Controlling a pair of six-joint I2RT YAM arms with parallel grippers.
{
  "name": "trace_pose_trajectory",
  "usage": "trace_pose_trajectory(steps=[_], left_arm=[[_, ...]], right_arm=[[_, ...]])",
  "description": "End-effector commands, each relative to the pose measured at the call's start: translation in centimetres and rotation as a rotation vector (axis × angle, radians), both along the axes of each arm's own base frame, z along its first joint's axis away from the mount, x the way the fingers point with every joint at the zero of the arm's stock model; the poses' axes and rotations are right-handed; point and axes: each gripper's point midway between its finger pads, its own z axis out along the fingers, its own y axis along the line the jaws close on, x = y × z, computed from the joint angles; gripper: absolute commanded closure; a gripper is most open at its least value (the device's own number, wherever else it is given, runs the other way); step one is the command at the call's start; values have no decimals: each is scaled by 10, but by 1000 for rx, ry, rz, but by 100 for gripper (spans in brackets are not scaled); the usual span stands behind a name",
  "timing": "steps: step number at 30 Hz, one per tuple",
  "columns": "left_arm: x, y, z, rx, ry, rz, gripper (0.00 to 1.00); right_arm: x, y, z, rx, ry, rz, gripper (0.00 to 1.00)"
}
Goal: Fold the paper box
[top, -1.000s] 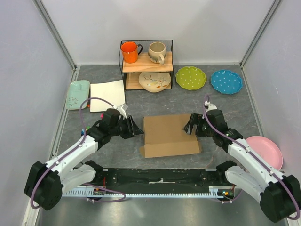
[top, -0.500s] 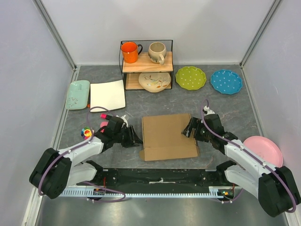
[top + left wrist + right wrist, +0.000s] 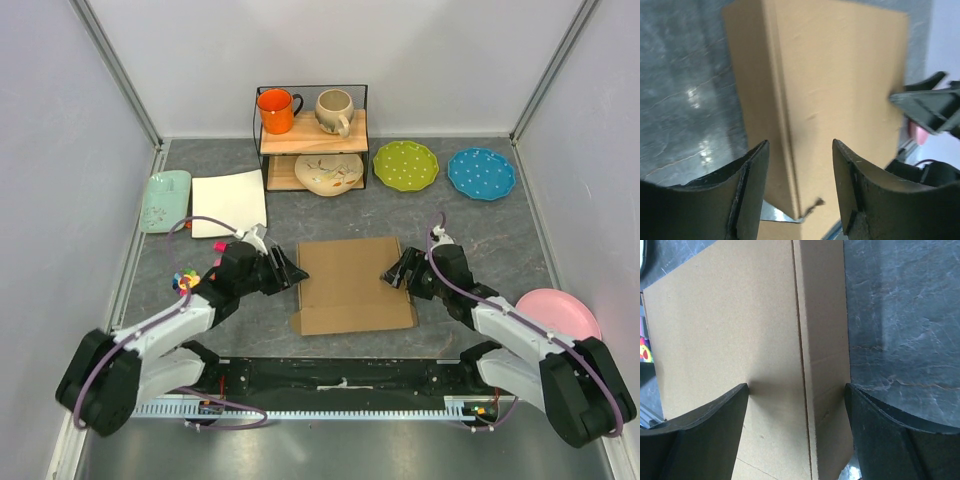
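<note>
The paper box [image 3: 352,285] is a flat brown cardboard mailer lying with its lid down but its front flap not tucked in, in the middle of the grey table. My left gripper [image 3: 292,272] is open at the box's left edge; in the left wrist view its jaws [image 3: 800,185] straddle the left side wall of the box [image 3: 830,95]. My right gripper [image 3: 393,273] grips the box's right edge; in the right wrist view its jaws [image 3: 796,405] straddle the right side wall and the lid seam of the box [image 3: 730,325]. My left gripper holds nothing.
A white square plate [image 3: 229,203] and a pale green tray [image 3: 165,199] lie at the back left. A wire shelf [image 3: 311,135] holds two mugs and a bowl. Green [image 3: 405,164] and blue [image 3: 481,172] plates lie at the back right, a pink plate [image 3: 560,315] at the right.
The box has slid a little left and away. My left gripper has moved right up to its left edge, and my right gripper has followed leftward along its right edge.
</note>
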Motion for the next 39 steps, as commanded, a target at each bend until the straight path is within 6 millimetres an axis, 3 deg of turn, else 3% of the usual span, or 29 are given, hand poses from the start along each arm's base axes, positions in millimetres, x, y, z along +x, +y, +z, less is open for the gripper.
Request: trace_pose_trajectory(steps=[1, 7, 12, 16, 20, 22, 28, 33, 39], left_arm=[[9, -5, -22, 37, -13, -31, 41], [15, 8, -37, 78, -49, 38, 43], [17, 15, -51, 152, -25, 43, 66], [25, 22, -46, 176, -42, 95, 70], [32, 23, -41, 202, -50, 102, 70], [34, 21, -42, 212, -39, 98, 70], [42, 16, -48, 195, -25, 109, 71], [58, 12, -50, 211, -18, 122, 72], [73, 12, -41, 223, -30, 136, 72]], right_arm=[[-2, 1, -17, 12, 25, -21, 17], [-4, 5, -26, 10, 36, -4, 17], [-3, 4, -32, -11, 35, 2, 16], [19, -7, -14, -85, -35, -50, 10], [37, -12, 0, -106, -74, -76, 10], [44, -10, 4, -100, -91, -69, 17], [44, -2, -17, -57, -49, -61, 43], [44, 2, -29, -42, -13, -64, 47], [48, 0, -24, -59, -22, -73, 47]])
